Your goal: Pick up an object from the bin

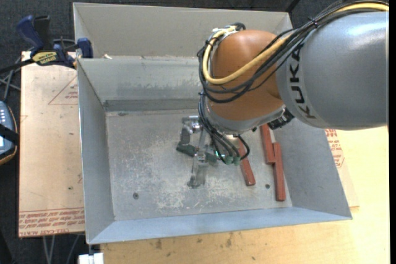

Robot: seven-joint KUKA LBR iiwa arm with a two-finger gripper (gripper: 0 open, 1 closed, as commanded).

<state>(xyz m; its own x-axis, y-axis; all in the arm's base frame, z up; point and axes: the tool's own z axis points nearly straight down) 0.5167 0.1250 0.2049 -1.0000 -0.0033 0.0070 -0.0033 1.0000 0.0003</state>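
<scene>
Pointing straight down at grey bin floor, mid-bin | pincer: spread and load cannot tell | 3 red-brown sticks flat beside it, likely nearest candidates.

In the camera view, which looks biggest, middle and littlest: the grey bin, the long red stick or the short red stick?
1. grey bin
2. long red stick, near the right wall
3. short red stick beside it; its top end goes under the robot, so it may be longer.
</scene>
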